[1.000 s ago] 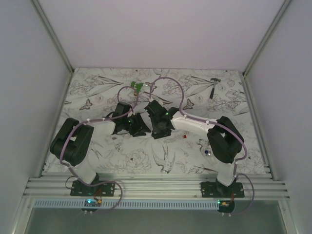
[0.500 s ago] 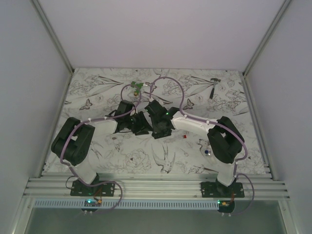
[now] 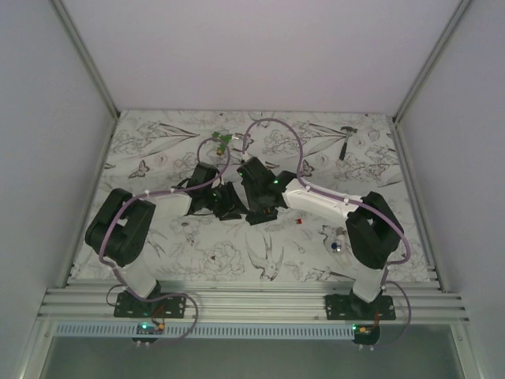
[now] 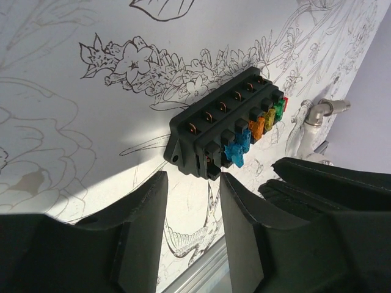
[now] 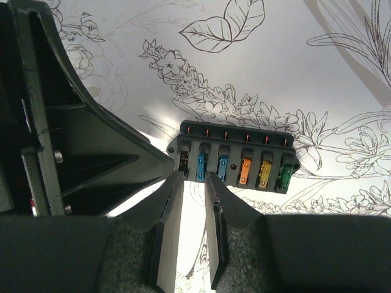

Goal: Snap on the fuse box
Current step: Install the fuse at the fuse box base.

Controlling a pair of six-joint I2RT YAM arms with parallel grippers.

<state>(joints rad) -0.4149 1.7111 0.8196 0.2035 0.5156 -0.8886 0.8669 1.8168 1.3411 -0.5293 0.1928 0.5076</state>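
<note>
The fuse box is a black block lying on the flower-printed table, with blue, orange, yellow and green fuses in its slots. It also shows in the left wrist view as the fuse box. From above it is hidden among the two gripper heads. My left gripper is part open with the box's near end just beyond its fingertips, and only table shows in the gap. From above the left gripper reaches in from the left. My right gripper is open a little with only table between its fingers, its tips just short of the box's leftmost slots. The right gripper sits close beside the left one.
A small hammer-like tool lies at the back right and a green piece at the back middle. A tiny red piece and a white-silver thing with a blue dot lie under the right arm. An aluminium rail lines the near edge.
The right gripper's jaws have parted from shut to slightly open. The right arm's elbow has swung right and nearer. The left gripper has edged a little to the right.
</note>
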